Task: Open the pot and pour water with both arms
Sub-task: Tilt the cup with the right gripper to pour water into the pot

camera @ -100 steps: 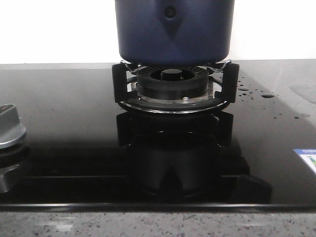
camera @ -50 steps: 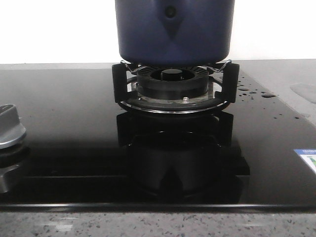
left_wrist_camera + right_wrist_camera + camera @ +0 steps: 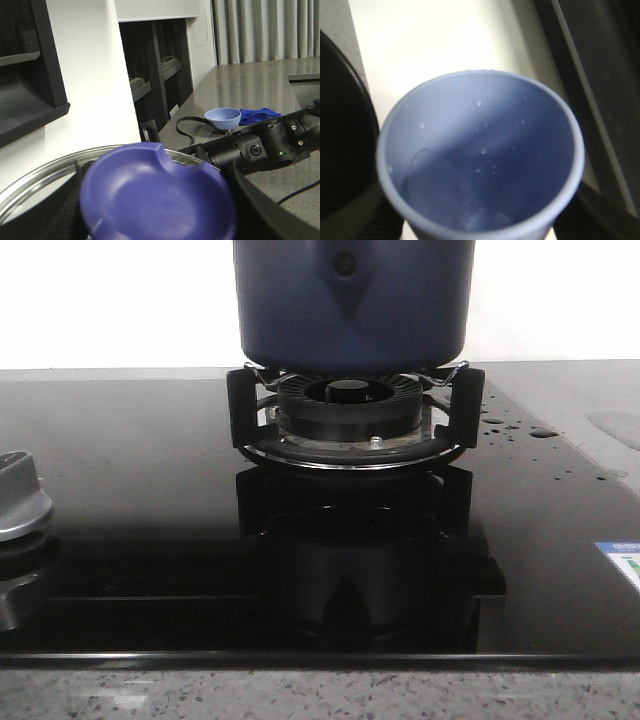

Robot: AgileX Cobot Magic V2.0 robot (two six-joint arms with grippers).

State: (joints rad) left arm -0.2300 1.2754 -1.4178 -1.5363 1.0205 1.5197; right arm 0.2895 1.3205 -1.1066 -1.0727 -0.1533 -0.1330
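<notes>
The dark navy pot [image 3: 350, 300] stands on the gas burner [image 3: 348, 415] at the back middle; its top is cut off by the front view. No gripper shows in that view. In the left wrist view my left gripper [image 3: 156, 217] is shut on the blue knob [image 3: 160, 192] of a glass lid with a metal rim [image 3: 40, 175], held in the air. In the right wrist view my right gripper [image 3: 480, 225] is shut on a light blue cup [image 3: 485, 150], wet with droplets inside. A dark curved wall [image 3: 340, 140] lies beside the cup.
The burner sits on a black glass hob [image 3: 150, 490] with a silver knob [image 3: 20, 500] at the front left and water drops [image 3: 500, 425] to the right. The left wrist view shows my right arm [image 3: 260, 147], a blue bowl [image 3: 222, 117], a blue cloth [image 3: 257, 115] and dark shelves [image 3: 155, 75].
The pot and burner have not moved. A dark reflection at the hob's front right has drawn back out of sight.
</notes>
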